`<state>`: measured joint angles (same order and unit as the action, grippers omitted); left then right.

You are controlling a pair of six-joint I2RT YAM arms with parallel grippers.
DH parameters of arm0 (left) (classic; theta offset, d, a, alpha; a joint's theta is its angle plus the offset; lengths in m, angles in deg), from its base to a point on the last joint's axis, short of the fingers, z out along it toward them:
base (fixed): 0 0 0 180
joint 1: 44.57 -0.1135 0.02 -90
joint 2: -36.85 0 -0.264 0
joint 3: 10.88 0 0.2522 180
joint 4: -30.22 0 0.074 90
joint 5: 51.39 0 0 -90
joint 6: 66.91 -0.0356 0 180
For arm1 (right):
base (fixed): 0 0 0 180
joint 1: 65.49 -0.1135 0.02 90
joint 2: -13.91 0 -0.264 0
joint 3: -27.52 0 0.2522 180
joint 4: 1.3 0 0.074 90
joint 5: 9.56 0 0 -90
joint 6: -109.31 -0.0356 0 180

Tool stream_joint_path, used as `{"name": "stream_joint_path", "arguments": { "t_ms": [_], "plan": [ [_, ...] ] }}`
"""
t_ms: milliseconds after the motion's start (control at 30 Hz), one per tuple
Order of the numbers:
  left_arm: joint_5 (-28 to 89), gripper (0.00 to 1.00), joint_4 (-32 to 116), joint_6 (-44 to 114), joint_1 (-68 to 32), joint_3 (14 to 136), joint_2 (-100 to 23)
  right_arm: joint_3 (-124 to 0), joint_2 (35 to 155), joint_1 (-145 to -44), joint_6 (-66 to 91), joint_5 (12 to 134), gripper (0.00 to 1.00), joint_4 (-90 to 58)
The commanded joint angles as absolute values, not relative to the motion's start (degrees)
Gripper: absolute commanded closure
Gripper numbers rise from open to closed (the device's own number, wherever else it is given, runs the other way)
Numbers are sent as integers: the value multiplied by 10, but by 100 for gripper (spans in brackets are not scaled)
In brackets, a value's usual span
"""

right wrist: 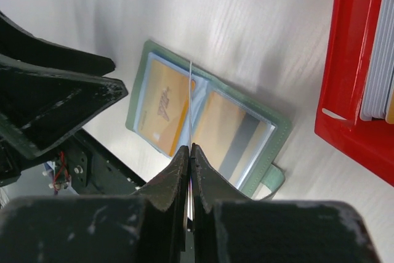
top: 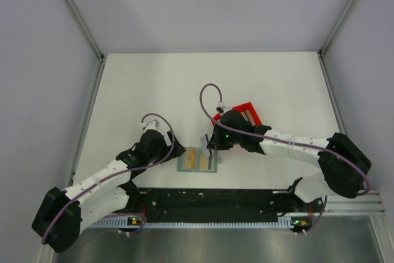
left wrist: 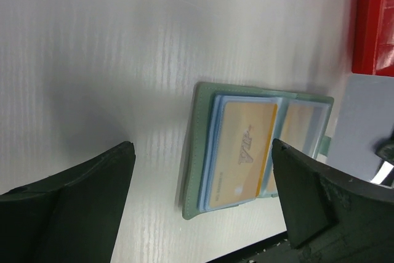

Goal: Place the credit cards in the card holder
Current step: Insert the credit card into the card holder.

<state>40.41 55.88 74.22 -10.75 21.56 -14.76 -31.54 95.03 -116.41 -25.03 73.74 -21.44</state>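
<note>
Top external: white desk (top: 154,90), pale walls (top: 215,4). Card holder (top: 198,161) lies open nr front edge, orange cards (left wrist: 243,152) in both halves. L gripper (left wrist: 203,146) wide, empty, beside it. R gripper (right wrist: 189,152) clamped on thin white card (right wrist: 191,90), edge-on over holder's fold. Red bin (right wrist: 357,60) nearby.

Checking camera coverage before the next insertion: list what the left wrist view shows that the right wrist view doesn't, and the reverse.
Left wrist only: the held card, its broad pale face showing. Right wrist only: the right gripper pinching that card, seen edge-on, and spare cards inside the red bin. Both: the open card holder, orange cards pocketed, and the bin.
</note>
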Motion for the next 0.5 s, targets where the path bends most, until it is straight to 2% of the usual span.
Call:
{"name": "stream_joint_path", "arguments": {
  "t_ms": [0,467],
  "plan": [
    [357,5,503,749,-109,195,-146,-293,969,-1182,-274,749,100,-181],
    [301,13,445,751,-110,153,-158,-238,974,-1197,-300,789,100,-168]
  ]
}}
